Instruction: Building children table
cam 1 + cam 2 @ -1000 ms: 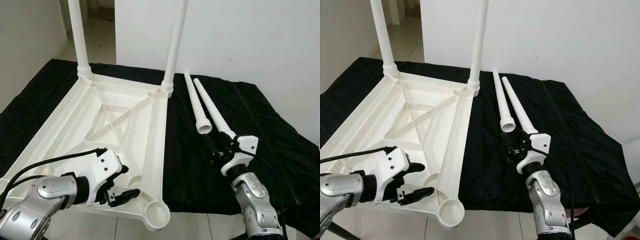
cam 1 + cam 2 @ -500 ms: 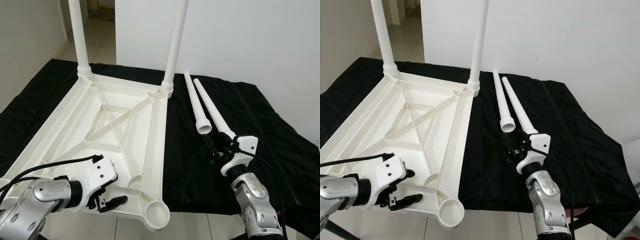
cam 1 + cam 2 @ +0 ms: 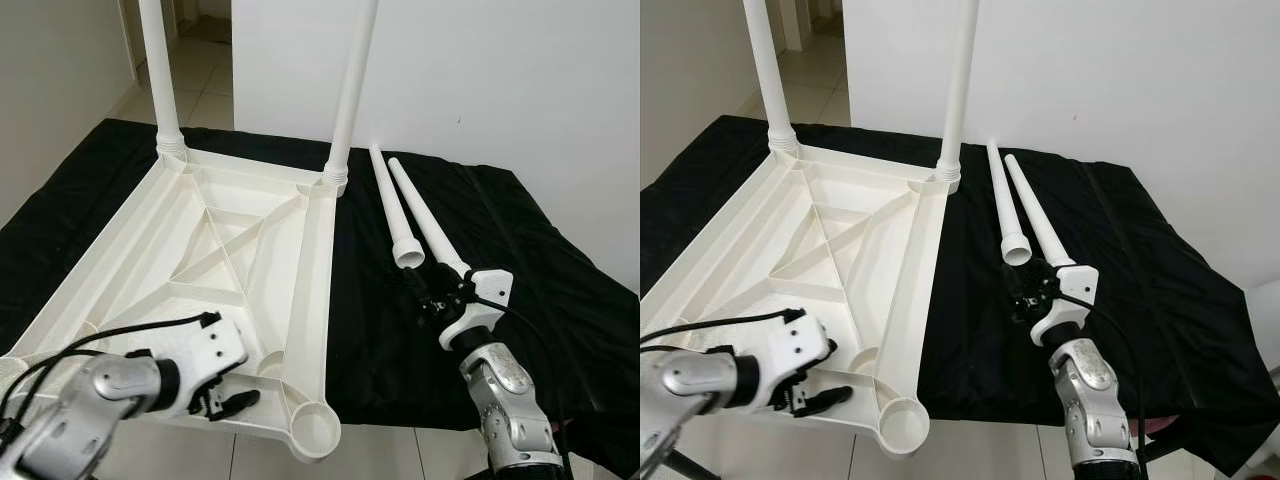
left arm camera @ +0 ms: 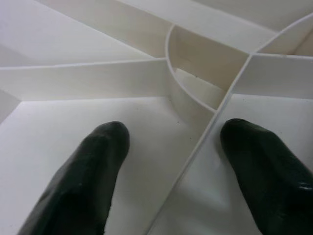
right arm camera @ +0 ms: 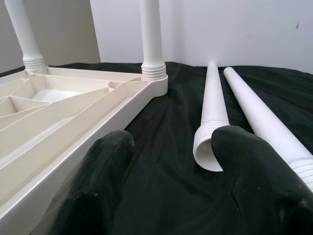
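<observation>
The white plastic tabletop (image 3: 230, 250) lies upside down on the black cloth. Two legs (image 3: 352, 90) (image 3: 160, 70) stand screwed into its far corners. Two loose legs (image 3: 392, 205) (image 3: 428, 222) lie side by side on the cloth to its right. My left gripper (image 3: 240, 390) hovers open over the ribs by the near corner, and in the left wrist view its fingers (image 4: 93, 166) straddle a thin rib (image 4: 195, 147). My right gripper (image 3: 422, 292) is open just short of the loose legs' threaded ends (image 5: 208, 142).
An empty round socket (image 3: 313, 432) sits at the tabletop's near right corner, overhanging the cloth's edge. The black cloth (image 3: 540, 290) spreads wide to the right of the legs. A white wall stands behind and tiled floor shows below.
My left gripper has moved down toward the tabletop's near edge. The right gripper and the loose legs have stayed put.
</observation>
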